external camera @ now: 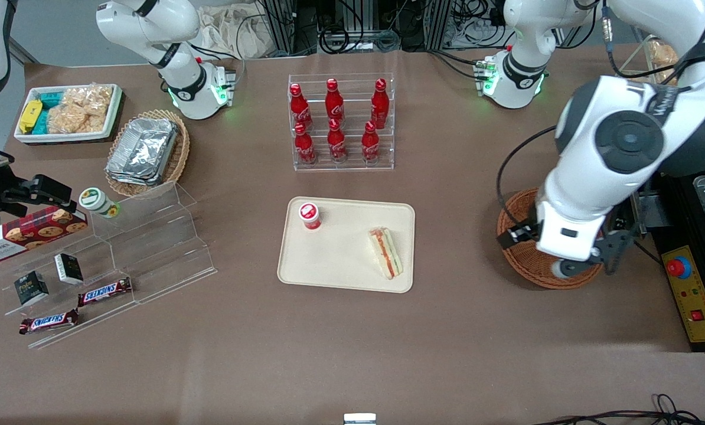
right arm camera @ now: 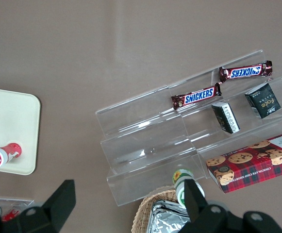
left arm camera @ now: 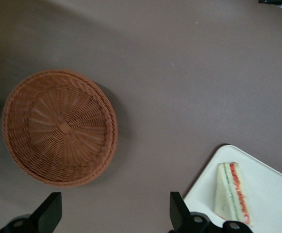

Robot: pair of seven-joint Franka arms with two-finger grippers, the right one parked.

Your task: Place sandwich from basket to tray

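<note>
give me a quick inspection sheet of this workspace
surface: brown table, no spills seen
job's things: sandwich lies on the tray; basket holds nothing
clutter: red-capped cup on the tray; cola bottle rack; acrylic steps with Snickers bars and cookie box; foil containers; snack bin
grippers: gripper open, holding nothing, above the table between basket and tray
cables: loose cable at the table edge nearest the front camera
surroundings: control box with red stop button
</note>
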